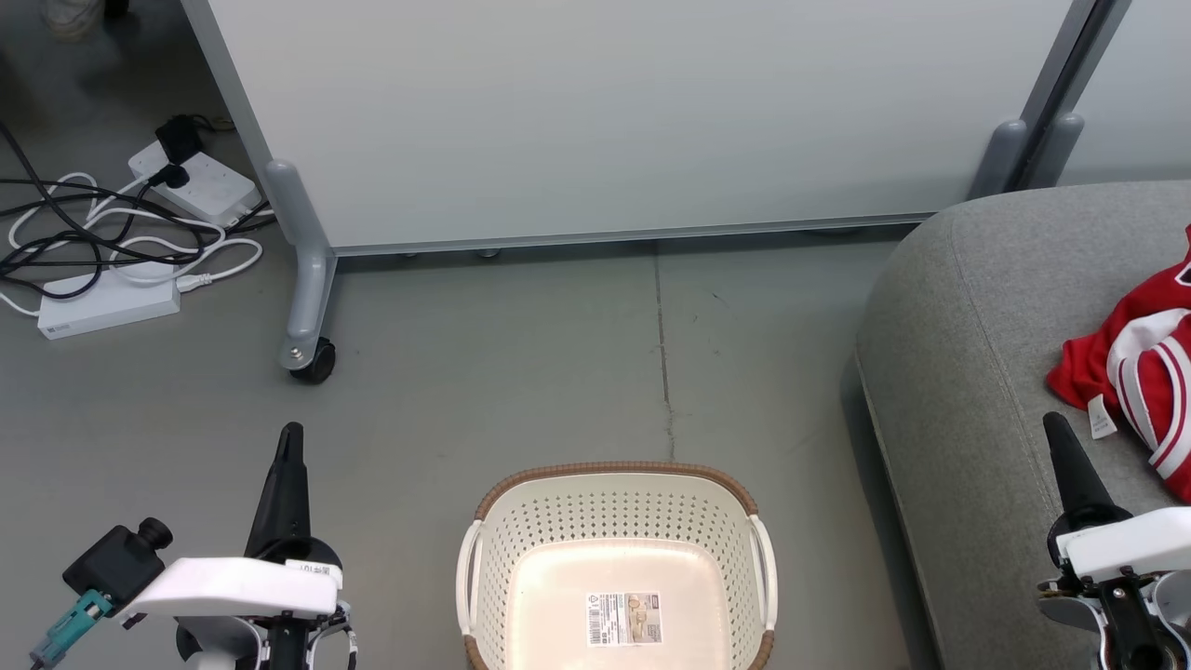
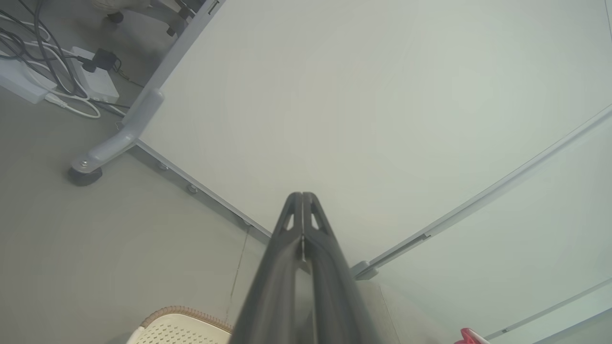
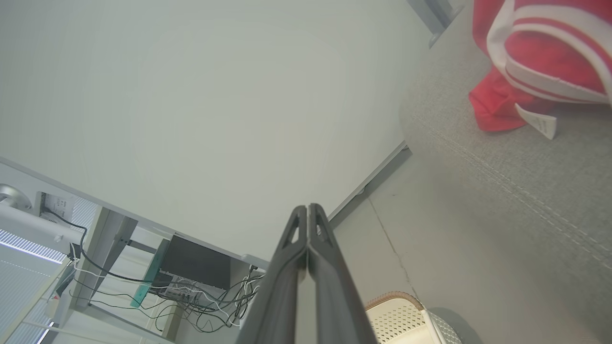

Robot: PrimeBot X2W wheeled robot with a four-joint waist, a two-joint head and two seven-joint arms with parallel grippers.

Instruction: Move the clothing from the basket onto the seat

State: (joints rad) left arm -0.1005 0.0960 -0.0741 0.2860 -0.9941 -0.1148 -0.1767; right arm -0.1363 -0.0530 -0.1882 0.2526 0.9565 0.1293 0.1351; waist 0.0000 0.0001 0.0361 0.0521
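The red striped clothing lies on the grey seat (its white care tag showing), well apart from the basket. The left gripper and the right gripper both have their jaws pressed together.

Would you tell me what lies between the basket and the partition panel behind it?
Just bare grey floor with a thin crack, between the basket and the partition panel, in the head view.
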